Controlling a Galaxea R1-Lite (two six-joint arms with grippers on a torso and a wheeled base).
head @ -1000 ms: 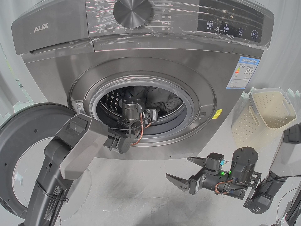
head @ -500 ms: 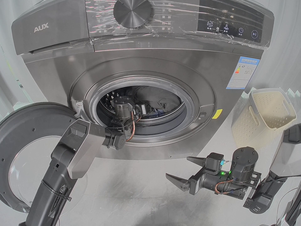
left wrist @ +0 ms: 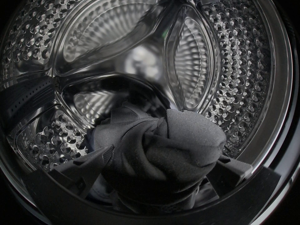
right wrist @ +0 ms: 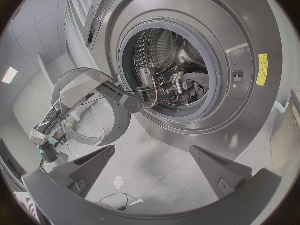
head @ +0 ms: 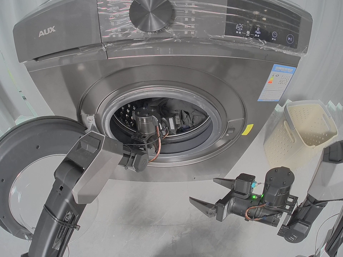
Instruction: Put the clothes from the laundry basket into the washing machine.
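Observation:
The washing machine [head: 160, 72] stands with its round door [head: 32, 150] swung open to the left. My left gripper [head: 187, 119] reaches through the opening into the drum [left wrist: 237, 63]. Its fingers [left wrist: 90, 166] are spread wide, open, and a bunched dark grey garment [left wrist: 168, 147] lies between them. That dark clothing [head: 193, 115] sits at the drum's lower right; it also appears as clothing [right wrist: 195, 83] in the right wrist view. My right gripper [head: 202, 190] hangs open and empty above the floor, in front of the machine; its own view has the gripper [right wrist: 150, 149] facing the opening.
A cream perforated laundry basket [head: 303, 132] stands upright against the machine's right, with no clothes visible inside; the basket's edge [right wrist: 286, 132] is close to my right arm. Grey floor [head: 153, 211] lies open in front of the machine.
My left wrist swung left inside the opening, then back right toward the middle. The dark clothes in the drum shifted and bunched. The right arm has not moved.

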